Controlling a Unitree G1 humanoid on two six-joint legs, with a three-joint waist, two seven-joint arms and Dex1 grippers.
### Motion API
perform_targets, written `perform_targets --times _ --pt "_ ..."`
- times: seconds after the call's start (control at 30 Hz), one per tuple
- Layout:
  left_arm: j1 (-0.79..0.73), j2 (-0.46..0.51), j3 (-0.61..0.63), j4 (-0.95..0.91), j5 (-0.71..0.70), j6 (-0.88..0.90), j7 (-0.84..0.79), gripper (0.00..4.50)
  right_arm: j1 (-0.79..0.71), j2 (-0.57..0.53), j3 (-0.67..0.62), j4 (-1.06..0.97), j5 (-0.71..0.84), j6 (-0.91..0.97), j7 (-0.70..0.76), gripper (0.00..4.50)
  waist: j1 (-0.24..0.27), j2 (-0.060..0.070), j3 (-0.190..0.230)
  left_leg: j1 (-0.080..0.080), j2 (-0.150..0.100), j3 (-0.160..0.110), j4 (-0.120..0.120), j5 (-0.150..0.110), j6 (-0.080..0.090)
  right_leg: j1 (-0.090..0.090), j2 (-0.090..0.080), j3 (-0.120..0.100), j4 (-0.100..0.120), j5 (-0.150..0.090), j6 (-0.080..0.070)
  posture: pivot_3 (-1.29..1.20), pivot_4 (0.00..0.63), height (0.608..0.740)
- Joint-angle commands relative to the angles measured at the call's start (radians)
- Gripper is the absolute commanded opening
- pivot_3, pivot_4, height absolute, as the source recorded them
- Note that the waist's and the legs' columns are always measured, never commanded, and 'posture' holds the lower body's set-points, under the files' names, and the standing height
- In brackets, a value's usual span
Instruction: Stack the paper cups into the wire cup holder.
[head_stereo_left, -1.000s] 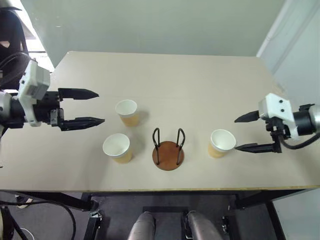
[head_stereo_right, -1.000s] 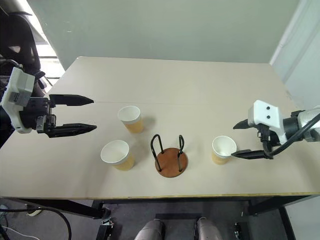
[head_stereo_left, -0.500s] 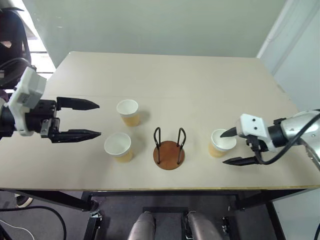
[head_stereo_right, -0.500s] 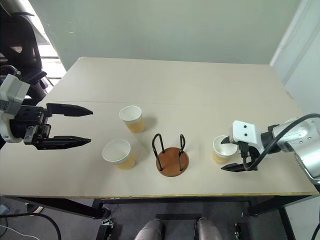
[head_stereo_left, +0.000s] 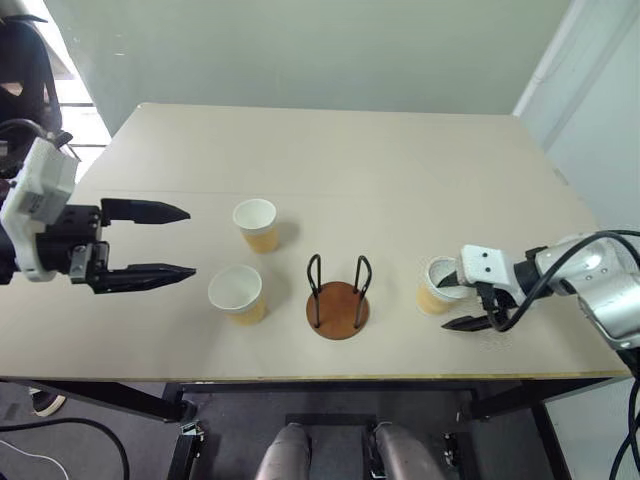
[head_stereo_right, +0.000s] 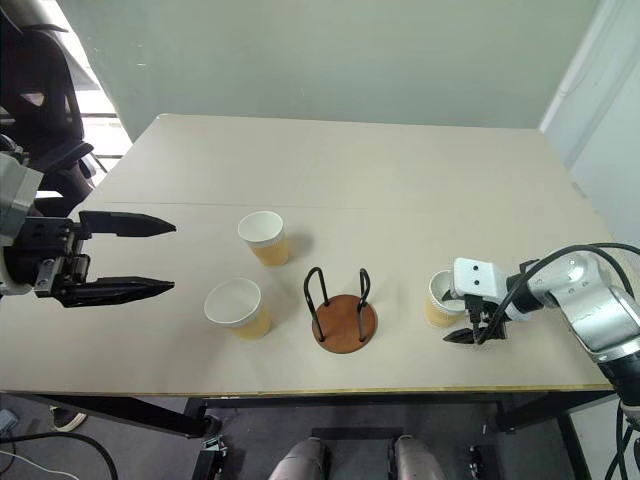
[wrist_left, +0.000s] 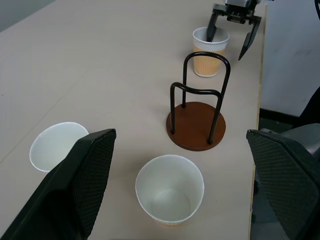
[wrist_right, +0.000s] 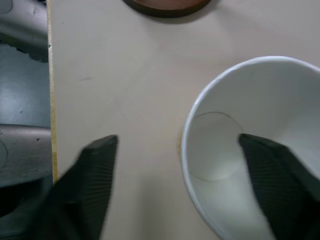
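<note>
Cups: one (head_stereo_left: 437, 285) stands at the right of the holder (head_stereo_left: 337, 299), two more at the left, near cup (head_stereo_left: 237, 292) and far cup (head_stereo_left: 255, 223), all upright on table (head_stereo_left: 330, 160); holder has nothing in it yet. Right gripper (head_stereo_right: 462, 315) straddles the right cup's wall, one finger inside the rim, other outside, still apart, w/o a firm pinch as far as I can tell. To do it well: close gently on the wall, not crush the paper, lift straight. Left gripper (head_stereo_left: 180, 242) is wide open, holds nothing, beside the near cup.
</note>
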Motion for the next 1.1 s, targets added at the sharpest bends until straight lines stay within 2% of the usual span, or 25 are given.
perform_targets --times 0.03,0.23,0.27,0.47,0.6,0.7,0.83,1.1 --pt "0.007 0.028 0.050 -0.031 -0.011 0.008 0.008 4.50 -0.040 0.007 -0.017 0.004 -0.012 -0.027 0.016 2.50 0.000 0.000 0.000 0.000 0.000 0.000 0.000 0.000 0.000 0.000 0.000 0.000 0.000 0.000 0.000 0.00 0.150 0.740" --pt "0.030 0.028 0.072 -0.044 -0.015 0.011 0.017 4.50 -0.069 0.019 -0.017 0.015 -0.013 -0.052 0.050 0.29 -0.001 0.000 0.000 0.000 0.000 0.000 0.000 0.000 0.000 0.000 0.000 0.000 0.000 0.000 0.000 0.00 0.150 0.740" --pt "0.036 0.027 0.077 -0.047 -0.016 0.012 0.018 4.50 -0.074 0.021 -0.017 0.014 -0.012 -0.054 0.058 0.04 -0.001 0.000 0.000 0.000 0.000 0.000 0.000 0.000 0.000 0.000 0.000 0.000 0.000 0.000 0.000 0.00 0.150 0.740" --pt "0.064 0.021 0.103 -0.061 -0.018 0.015 0.025 4.50 -0.142 0.010 -0.072 -0.013 0.093 -0.035 0.174 0.04 -0.002 0.000 0.000 0.000 0.000 0.000 0.000 0.000 0.000 0.000 0.000 0.000 0.000 0.000 -0.001 0.00 0.150 0.740" --pt "0.080 0.017 0.114 -0.070 -0.019 0.014 0.029 4.50 -0.307 0.039 -0.140 0.013 0.216 0.024 0.219 0.04 -0.005 0.001 0.001 0.000 0.000 0.001 0.000 0.000 0.000 -0.001 0.001 0.001 0.000 0.000 -0.002 0.00 0.150 0.740" --pt "0.086 0.013 0.117 -0.073 -0.020 0.011 0.034 4.50 -0.431 0.083 -0.156 0.055 0.242 0.042 0.205 0.04 -0.008 0.001 0.001 0.000 0.001 0.001 -0.001 0.000 0.000 -0.001 0.003 0.001 0.000 0.000 -0.003 0.00 0.150 0.740" --pt "0.079 0.005 0.104 -0.074 -0.022 0.004 0.045 4.50 -0.536 0.165 -0.134 0.050 0.254 0.066 0.175 0.04 -0.009 0.001 0.001 0.001 0.004 0.000 -0.001 -0.001 -0.001 -0.002 0.005 0.000 0.000 -0.001 -0.006 0.00 0.150 0.740" --pt "0.079 -0.004 0.100 -0.074 -0.021 -0.007 0.045 4.50 -0.572 0.321 -0.038 -0.065 0.251 0.112 0.136 0.04 -0.011 0.002 0.001 0.000 0.005 0.001 -0.003 -0.001 -0.001 -0.004 0.005 0.000 0.001 -0.001 -0.009 0.00 0.150 0.740"
